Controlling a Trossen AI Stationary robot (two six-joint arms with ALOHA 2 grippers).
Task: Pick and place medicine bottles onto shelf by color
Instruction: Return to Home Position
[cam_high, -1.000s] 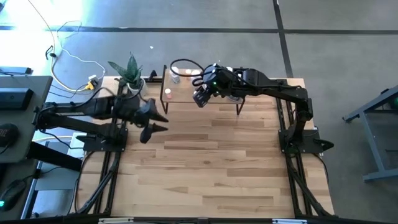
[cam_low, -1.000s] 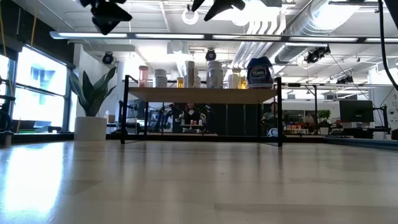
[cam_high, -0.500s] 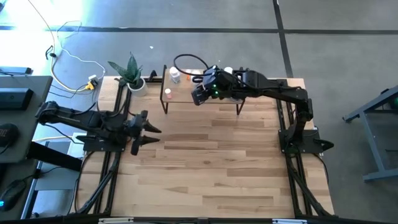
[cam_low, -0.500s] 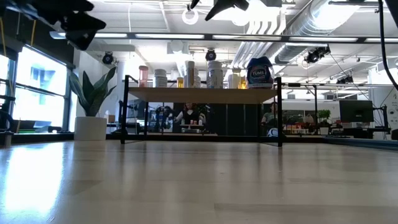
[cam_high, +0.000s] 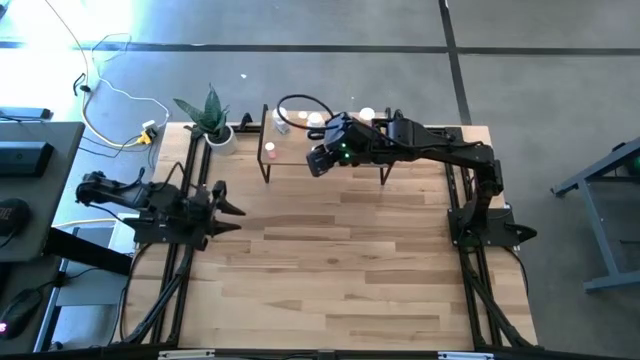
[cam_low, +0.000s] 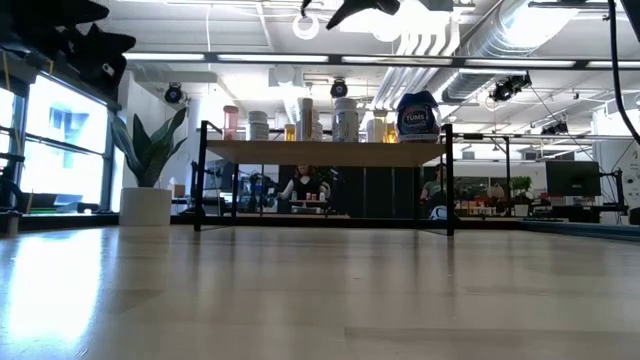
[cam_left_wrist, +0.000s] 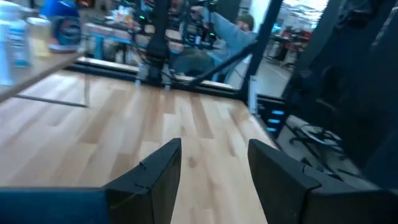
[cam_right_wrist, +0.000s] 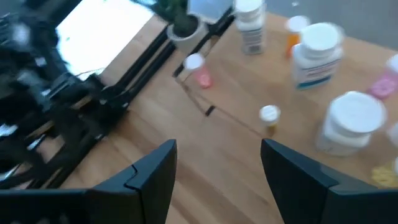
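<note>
Overhead, right tool (cam_high: 318, 161) spread above light-wood shelf (cam_high: 290, 152), cylindrical capped bottles (cam_low: 345, 118), left tool (cam_high: 230, 207) spread

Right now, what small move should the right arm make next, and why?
Probably draw the right hand back from the shelf: it hangs open, empty there, bottles stand on the board, and the left hand moves above the table's left edge.
</note>
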